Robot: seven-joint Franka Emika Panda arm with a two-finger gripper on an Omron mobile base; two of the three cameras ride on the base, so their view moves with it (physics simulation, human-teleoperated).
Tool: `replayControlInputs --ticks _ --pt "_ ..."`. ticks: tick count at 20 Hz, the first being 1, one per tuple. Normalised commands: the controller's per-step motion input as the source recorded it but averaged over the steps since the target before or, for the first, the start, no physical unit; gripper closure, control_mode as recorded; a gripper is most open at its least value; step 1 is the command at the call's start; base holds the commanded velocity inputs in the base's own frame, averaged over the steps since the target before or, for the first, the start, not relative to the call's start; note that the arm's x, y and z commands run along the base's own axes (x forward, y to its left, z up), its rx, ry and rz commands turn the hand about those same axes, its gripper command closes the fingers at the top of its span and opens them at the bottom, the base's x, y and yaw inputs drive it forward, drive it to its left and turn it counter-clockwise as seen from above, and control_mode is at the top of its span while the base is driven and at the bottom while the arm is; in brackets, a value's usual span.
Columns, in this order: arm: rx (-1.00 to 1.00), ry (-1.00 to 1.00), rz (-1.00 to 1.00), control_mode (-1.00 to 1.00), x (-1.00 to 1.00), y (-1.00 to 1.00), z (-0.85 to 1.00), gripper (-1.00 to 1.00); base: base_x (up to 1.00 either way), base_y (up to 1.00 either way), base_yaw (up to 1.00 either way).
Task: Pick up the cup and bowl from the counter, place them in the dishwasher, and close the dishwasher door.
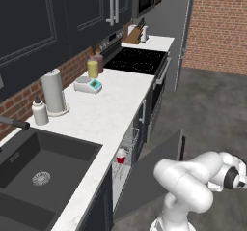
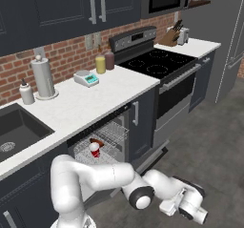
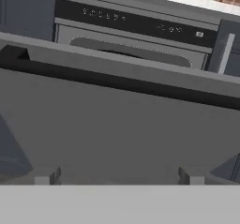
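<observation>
Stood in a rendered kitchen: long white speckled counter (image 1: 113, 107) over dark cabinets, brick wall behind, black sink (image 1: 34, 177) set in at the near end. Beyond the counter, black-topped stove (image 2: 159, 62), with a knife block (image 1: 133, 34) on the short counter past it.

Under the counter, dishwasher (image 2: 102, 139) open, silver wire rack (image 2: 112, 136) pulled partway out. Dishwasher door (image 1: 149, 174) dropped only partway, tilted between upright and flat, its outer dark grey face towards the hand camera.

White arm bent low in front of the appliance, elbow well above the floor, wrist turned towards the door. Gripper (image 3: 117, 178) spread as wide as it goes, nothing between the fingers; fingertips (image 3: 47, 176) well short of the door's face, not touching it.

On the counter by the wall: paper towel roll (image 1: 53, 92) upright on its holder, small white soap bottle (image 1: 39, 111) just beside it, white kitchen scale (image 1: 88, 85) further along, then a yellow-filled bottle (image 1: 92, 68) and a dark brown one (image 1: 99, 61) next to each other.

Cup (image 1: 121, 156), red with white rim, upright in the rack. Bowl (image 2: 96, 141), dark red-brown, in the rack just behind the cup, partly hidden by it.
</observation>
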Motion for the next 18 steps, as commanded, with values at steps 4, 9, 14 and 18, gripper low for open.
replayControlInputs --ticks 4,9,14,18 --pt "0.11 0.00 -0.01 -1.00 0.13 0.01 -0.09 -1.00 0.00 0.00 0.00" --pt "0.07 -0.02 -0.01 -1.00 -0.11 0.07 -0.17 -1.00 0.00 0.00 0.00" --pt "0.03 -0.03 0.00 -1.00 0.03 0.02 -0.13 -1.00 0.00 0.00 0.00" --pt "0.05 0.01 0.00 -1.00 0.23 0.12 -0.27 -1.00 0.00 0.00 0.00"
